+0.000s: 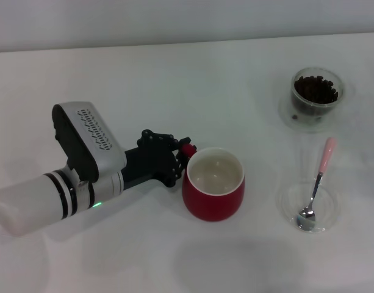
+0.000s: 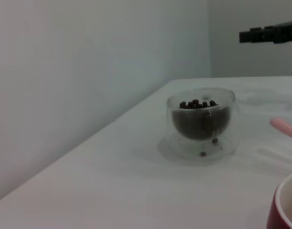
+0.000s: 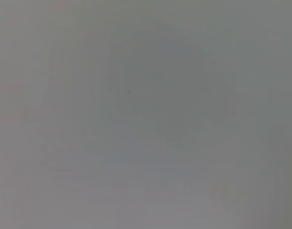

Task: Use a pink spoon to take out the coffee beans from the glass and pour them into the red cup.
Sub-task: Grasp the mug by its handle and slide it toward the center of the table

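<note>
Plain white tabletop (image 1: 113, 79), matte, running back to a pale wall; even light, soft shadows, nothing else on it but the task's things.

Slim teaspoon with shiny silver metal bowl and stem and pale pink handle end, the pink spoon (image 1: 316, 185): it lies well beyond the left jaws, on the far side of the red cup from them, its bowl resting in a shallow clear round dish (image 1: 309, 206) and the handle slanting up over the rim toward the glass. Judged light, rigid, and slick on the metal stem. The pink handle end, raised off the tabletop, looks the best place to take hold; the thin stem may twist in a loose grip.

Small round clear thick-walled glass (image 1: 316, 97): farthest from the jaws, upright, apart from the spoon's handle tip. It holds small dark oval coffee beans (image 1: 316, 89) heaped near the rim. Probably heavy for its size, brittle, smooth. The beans should be loose and prone to rolling off a shallow spoon.

Bulbous dark red cup (image 1: 213, 183) with white inside: directly ahead of the jaws, looks empty, steady on its base.

Left gripper (image 1: 185, 154): low at the cup's handle side, jaws about the small red handle; whether they are actually clamped on it I cannot tell. Right gripper: seen at the upper right edge of the left wrist view; its wrist view shows only blank grey.
</note>
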Controlling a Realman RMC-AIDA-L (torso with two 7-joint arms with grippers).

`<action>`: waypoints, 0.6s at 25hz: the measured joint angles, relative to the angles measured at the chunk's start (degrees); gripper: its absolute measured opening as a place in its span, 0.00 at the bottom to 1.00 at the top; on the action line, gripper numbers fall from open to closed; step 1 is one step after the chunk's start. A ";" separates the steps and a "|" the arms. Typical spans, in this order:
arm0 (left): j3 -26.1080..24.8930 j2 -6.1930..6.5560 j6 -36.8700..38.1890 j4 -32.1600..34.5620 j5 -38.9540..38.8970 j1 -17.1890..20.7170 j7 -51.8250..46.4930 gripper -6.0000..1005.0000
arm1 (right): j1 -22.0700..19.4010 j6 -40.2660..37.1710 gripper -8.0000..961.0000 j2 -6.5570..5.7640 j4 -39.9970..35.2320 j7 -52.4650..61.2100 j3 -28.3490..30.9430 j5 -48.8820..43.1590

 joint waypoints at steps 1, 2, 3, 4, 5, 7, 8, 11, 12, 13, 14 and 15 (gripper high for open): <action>0.00 -0.01 0.06 -0.08 0.06 0.01 0.00 0.13 | 0.00 0.06 0.60 0.00 0.00 0.00 0.00 0.00; 0.00 -0.01 0.06 -0.09 0.10 0.09 0.00 0.13 | 0.01 0.09 0.60 0.00 0.00 0.00 0.00 0.00; -0.03 -0.02 -0.01 -0.07 0.12 0.29 0.01 0.13 | 0.03 0.10 0.60 0.00 0.00 0.00 0.00 0.00; -0.21 -0.03 -0.12 -0.04 0.13 0.41 0.01 0.13 | 0.06 0.11 0.60 0.00 0.00 0.00 0.00 0.00; -0.62 -0.03 -0.27 -0.01 0.17 0.58 0.01 0.13 | 0.06 0.11 0.60 0.00 -0.01 0.00 0.00 0.00; -1.36 0.00 -0.79 0.15 0.62 1.03 0.04 0.17 | 0.05 0.14 0.60 0.00 -0.06 0.00 0.00 0.00; -1.39 0.01 -1.07 0.23 0.84 1.25 0.06 0.19 | 0.01 0.17 0.60 0.00 -0.06 0.00 0.00 0.00; -1.60 0.08 -1.53 0.50 0.94 1.77 0.09 0.24 | -0.06 0.19 0.60 0.00 -0.08 0.00 0.00 0.00; -1.83 0.11 -1.54 0.57 0.94 1.88 0.10 0.26 | -0.07 0.19 0.60 0.00 -0.09 0.00 0.00 0.00; -2.20 0.12 -1.61 0.68 0.95 2.09 0.10 0.27 | -0.09 0.20 0.60 0.00 -0.12 0.00 0.00 0.00; -2.57 0.13 -1.78 0.82 1.02 2.34 0.10 0.29 | -0.13 0.21 0.60 0.00 -0.17 0.00 0.00 0.00; -2.85 0.14 -2.20 0.98 1.15 2.70 0.10 0.30 | -0.18 0.21 0.60 0.00 -0.22 0.00 0.00 0.00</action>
